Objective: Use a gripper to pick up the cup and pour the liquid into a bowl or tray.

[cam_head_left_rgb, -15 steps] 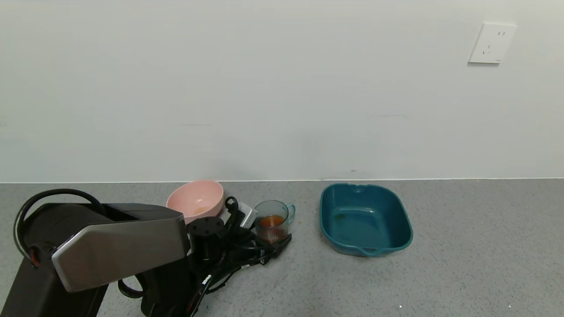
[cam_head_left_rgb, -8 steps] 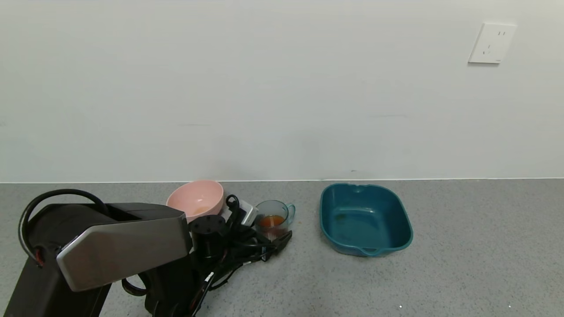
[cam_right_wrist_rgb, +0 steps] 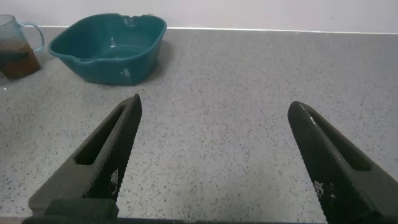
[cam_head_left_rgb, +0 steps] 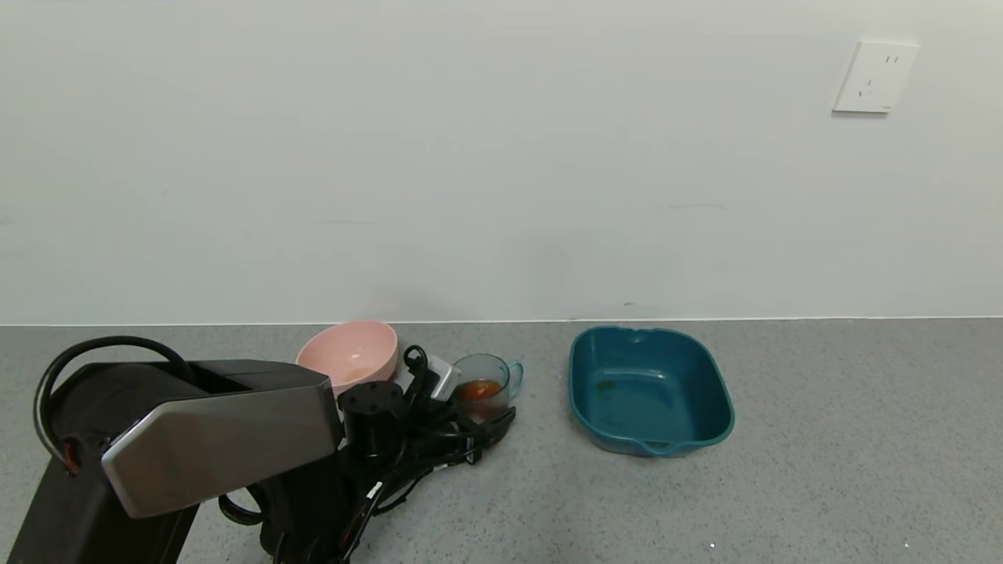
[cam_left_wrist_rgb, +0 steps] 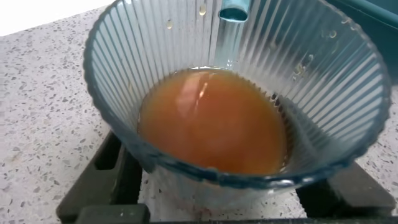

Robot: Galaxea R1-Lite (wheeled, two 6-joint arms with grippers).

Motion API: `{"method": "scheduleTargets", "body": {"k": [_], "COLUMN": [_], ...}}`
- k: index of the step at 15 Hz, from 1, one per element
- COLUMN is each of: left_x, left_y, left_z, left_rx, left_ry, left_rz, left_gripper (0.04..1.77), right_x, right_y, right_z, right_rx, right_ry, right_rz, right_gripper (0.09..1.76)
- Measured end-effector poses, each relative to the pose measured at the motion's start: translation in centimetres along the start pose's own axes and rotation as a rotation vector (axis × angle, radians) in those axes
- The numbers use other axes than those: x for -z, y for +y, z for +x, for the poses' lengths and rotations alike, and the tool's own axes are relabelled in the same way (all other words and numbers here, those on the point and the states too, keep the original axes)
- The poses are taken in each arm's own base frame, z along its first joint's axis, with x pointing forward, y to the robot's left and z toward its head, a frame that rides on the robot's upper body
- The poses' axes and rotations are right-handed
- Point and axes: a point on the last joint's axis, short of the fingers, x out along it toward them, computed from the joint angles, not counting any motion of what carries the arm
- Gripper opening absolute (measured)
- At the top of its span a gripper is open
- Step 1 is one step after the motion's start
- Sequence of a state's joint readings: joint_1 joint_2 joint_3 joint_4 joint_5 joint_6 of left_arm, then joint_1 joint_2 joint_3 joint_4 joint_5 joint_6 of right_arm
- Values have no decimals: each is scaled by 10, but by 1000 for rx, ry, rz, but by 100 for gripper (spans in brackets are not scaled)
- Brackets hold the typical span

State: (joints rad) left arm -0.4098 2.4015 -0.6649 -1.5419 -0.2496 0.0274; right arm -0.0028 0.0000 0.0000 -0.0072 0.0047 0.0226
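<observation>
Head view: the left gripper [cam_head_left_rgb: 484, 419] is sitting low on the grey speckled counter [cam_head_left_rgb: 823, 439], reaching in around the cup [cam_head_left_rgb: 486, 388] from the near side.
Left gripper: its fingers [cam_left_wrist_rgb: 102, 180] are lying on either side of the cup's [cam_left_wrist_rgb: 230, 93] base in the left wrist view, still closing on the cup.
Cup: it is leaning slightly toward the bowl [cam_head_left_rgb: 349, 356], with its handle [cam_head_left_rgb: 515, 374] pointing toward the teal tray [cam_head_left_rgb: 650, 392]; whether its base is touching the counter cannot be told.
Liquid: the orange-red liquid [cam_left_wrist_rgb: 211, 121] is filling the lower part of the cup and showing through the wall [cam_head_left_rgb: 479, 389].
Bowl: the pale pink bowl is sitting just beside the cup, on the robot's left, near the wall, with the wrist cables [cam_head_left_rgb: 415, 423] crossing in front of it.
Teal tray: it is resting apart from the cup, on the robot's right [cam_right_wrist_rgb: 109, 46].
Right gripper: the right gripper [cam_right_wrist_rgb: 217, 162] is hanging over bare counter, well apart from the cup [cam_right_wrist_rgb: 17, 53], its fingers spread wide and holding nothing.
Wall: a white socket [cam_head_left_rgb: 874, 77] is showing high up on the right.
</observation>
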Motion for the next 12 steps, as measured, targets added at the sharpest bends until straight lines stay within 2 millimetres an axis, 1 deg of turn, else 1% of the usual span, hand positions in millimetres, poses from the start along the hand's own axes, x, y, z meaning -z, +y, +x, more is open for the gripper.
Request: {"method": "scheduleTargets", "body": {"k": [12], "left_x": [-2], "left_y": [-1], "left_z": [0], "left_rx": [-16], "left_ry": [-13], "left_rz": [4], "left_gripper": [133], "right_x": [0], "right_y": [0], "right_z": [0], "right_rx": [0], "right_ry": [0], "right_rz": [0], "right_gripper": [171]}}
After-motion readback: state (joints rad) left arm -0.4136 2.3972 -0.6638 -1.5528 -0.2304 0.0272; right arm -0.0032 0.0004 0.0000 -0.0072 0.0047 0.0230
